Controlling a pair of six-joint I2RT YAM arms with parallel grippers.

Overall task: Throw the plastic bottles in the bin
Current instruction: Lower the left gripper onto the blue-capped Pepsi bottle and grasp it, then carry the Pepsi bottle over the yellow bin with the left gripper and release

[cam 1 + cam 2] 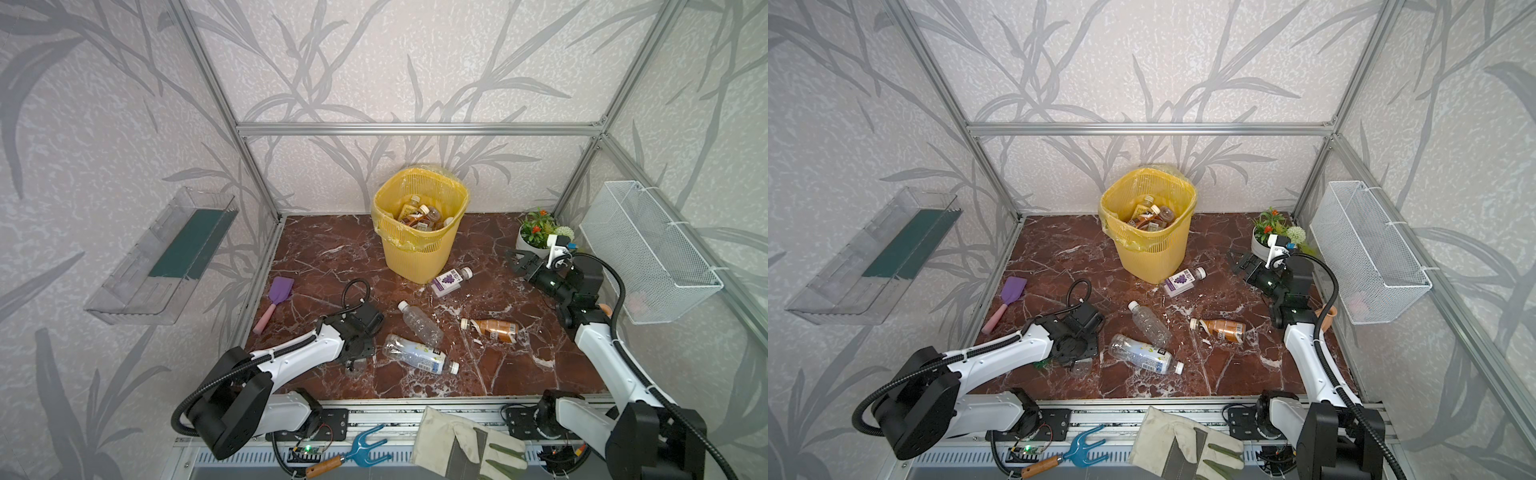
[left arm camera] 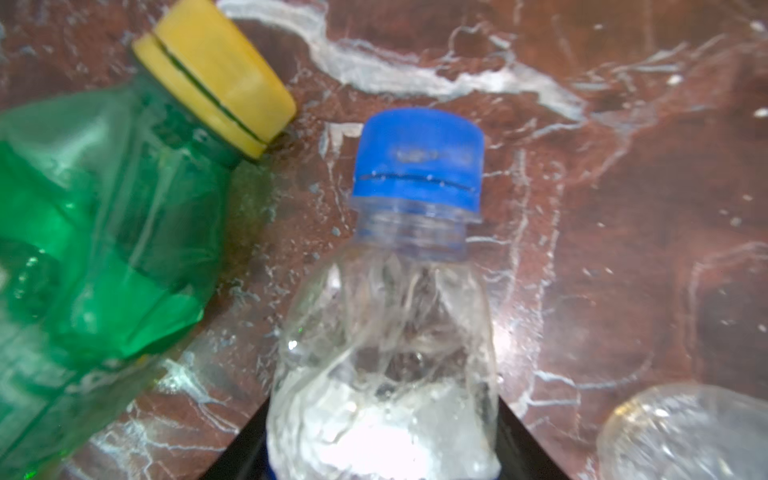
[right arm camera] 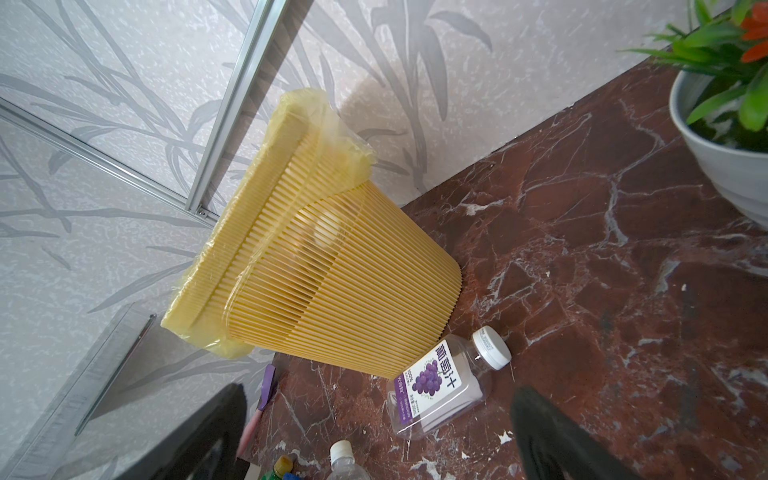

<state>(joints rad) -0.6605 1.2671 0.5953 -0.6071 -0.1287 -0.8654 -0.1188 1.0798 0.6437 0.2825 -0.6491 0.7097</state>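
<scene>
The yellow bin [image 1: 419, 249] [image 1: 1148, 253] [image 3: 332, 270] stands at the back of the marble table with several bottles [image 1: 419, 216] inside. My left gripper [image 1: 355, 363] [image 1: 1077, 365] [image 2: 382, 449] is down at the front left, closing on a crumpled clear bottle with a blue cap [image 2: 386, 332]. A green bottle with a yellow cap [image 2: 104, 232] lies beside it. Loose on the table are a purple grape bottle [image 1: 451, 281] [image 3: 440, 386], a clear white-capped bottle [image 1: 419, 324], a labelled clear bottle [image 1: 419, 354] and a brown bottle [image 1: 492, 329]. My right gripper [image 1: 513, 259] [image 3: 378, 395] hovers open at the back right, facing the bin.
A plant pot [image 1: 536, 237] stands behind the right gripper and a white wire basket [image 1: 648, 253] hangs on the right wall. A purple spatula [image 1: 274, 303] lies at the table's left edge. A glove [image 1: 465, 444] and a blue hand fork [image 1: 357, 455] lie on the front rail.
</scene>
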